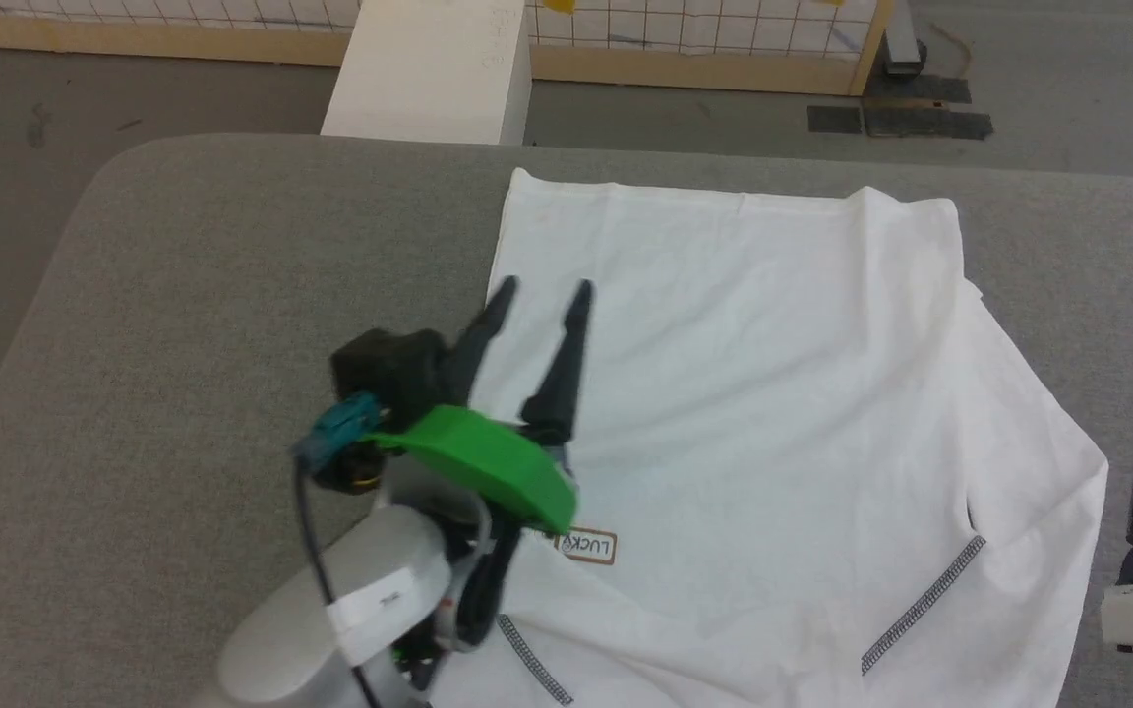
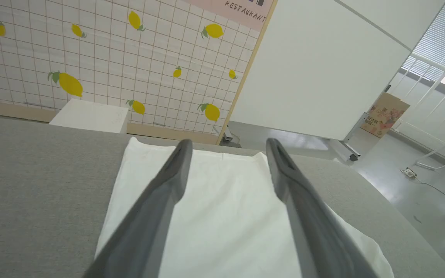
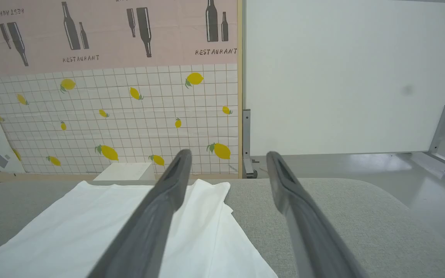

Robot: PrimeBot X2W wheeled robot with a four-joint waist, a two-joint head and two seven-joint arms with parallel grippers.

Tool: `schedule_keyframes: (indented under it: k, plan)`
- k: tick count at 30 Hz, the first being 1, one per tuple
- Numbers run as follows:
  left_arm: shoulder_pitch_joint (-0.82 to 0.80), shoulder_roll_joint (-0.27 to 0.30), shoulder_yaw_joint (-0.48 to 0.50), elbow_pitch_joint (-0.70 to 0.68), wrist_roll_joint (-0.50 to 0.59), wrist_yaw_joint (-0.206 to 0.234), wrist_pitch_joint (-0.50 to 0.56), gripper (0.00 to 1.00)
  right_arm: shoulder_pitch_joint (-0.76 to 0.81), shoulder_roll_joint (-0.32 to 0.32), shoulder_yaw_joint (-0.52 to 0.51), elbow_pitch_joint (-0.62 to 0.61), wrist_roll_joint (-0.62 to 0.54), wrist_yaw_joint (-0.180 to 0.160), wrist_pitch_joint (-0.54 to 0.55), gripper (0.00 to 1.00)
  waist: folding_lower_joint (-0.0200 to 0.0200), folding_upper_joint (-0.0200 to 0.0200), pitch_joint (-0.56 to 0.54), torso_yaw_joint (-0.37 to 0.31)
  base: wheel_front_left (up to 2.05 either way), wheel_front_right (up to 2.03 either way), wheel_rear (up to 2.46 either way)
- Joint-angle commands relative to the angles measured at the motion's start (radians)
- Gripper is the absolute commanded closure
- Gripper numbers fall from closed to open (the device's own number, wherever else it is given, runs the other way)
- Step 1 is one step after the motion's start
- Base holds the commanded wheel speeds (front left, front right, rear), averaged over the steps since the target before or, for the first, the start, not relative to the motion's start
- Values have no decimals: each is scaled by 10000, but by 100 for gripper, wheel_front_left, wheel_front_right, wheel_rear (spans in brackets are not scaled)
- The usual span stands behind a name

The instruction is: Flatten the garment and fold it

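One garment — atop grey table

Right gripper: both dark fingers spread wide apart, with nothing between them. The garment lies flat on the grey padded table, left of the gripper, its right edge seen through the gap between the fingers; contact cannot be confirmed. The right finger stands over bare table. A white box sits beyond the garment's far edge, ahead-left of the fingertips. A lemon-patterned wall rises behind it, and a white partition stands ahead-right.
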Motion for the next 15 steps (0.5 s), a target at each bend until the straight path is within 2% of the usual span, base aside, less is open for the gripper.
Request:
schedule_keyframes:
  k: [1, 4, 7, 15]
  plan:
    - [333, 412, 264, -206, 297, 129, -234, 0, 94, 7, 10, -61, -34, -15, 23, 0, -1, -1, -8, 9, 0, 0, 0]
    - [1138, 1186, 1207, -776, 703, 478, -540, 0, 161, 7, 41, -57, -24, -15, 34, 0, -1, -1, -29, 12, 0, 0, 0]
    - [2252, 1395, 2507, -1424, 832, 696, -601, 0, 228, 7, 62, -1, -9, -15, 25, 0, -1, -1, -52, 35, 0, 0, 0]
    - [5069, 1048, 5270, -2785, 2576, 603, -608, 0, 427, 7, 92, 372, 174, -15, -122, 0, -1, -1, -156, 47, 0, 0, 0]
